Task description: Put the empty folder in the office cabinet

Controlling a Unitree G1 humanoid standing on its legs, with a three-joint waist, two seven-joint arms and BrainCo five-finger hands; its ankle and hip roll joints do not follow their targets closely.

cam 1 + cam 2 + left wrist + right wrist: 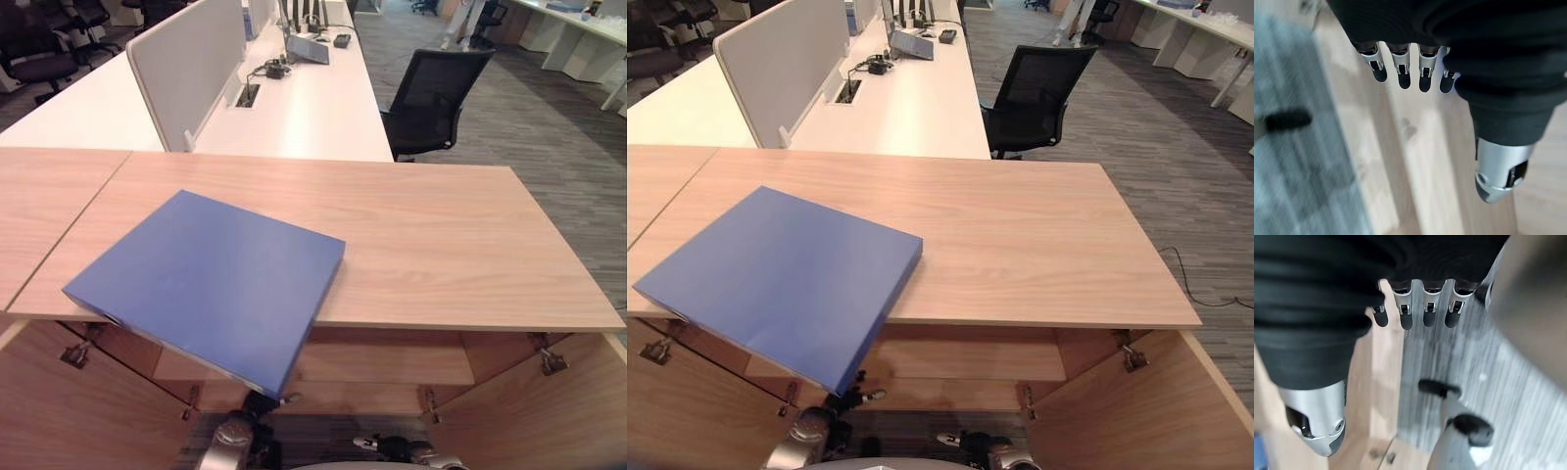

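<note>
Blue folder [211,284] lay flat on the wooden cabinet top [441,245], lower left of the left eye view, w/ its near corner hanging out past the front edge over the open cabinet; nothing gripped it; so the main job was not done yet. Cabinet doors stood open at both sides, left door [78,411] and right door [549,411] swung out toward the bottom corners; inner shelf [392,357] showed under the top, bottom centre, looked bare as far as visible; opening step judged done. Left hand [1405,68] in its wrist view: fingers straight, relaxed, thumb apart, holding nothing, wood panel past the tips; right hand [1420,308] in its wrist view likewise, fingers straight, nothing held, door edge and grey floor beyond. Both hands seemed low by the cabinet front, apart from the folder. Left to do, as a judgement: reach up, take the folder off the top, bring it down, slide it onto the shelf; maybe close doors after. White desk [294,108] and black chair [436,93] sat behind, upper centre, not involved.
</note>
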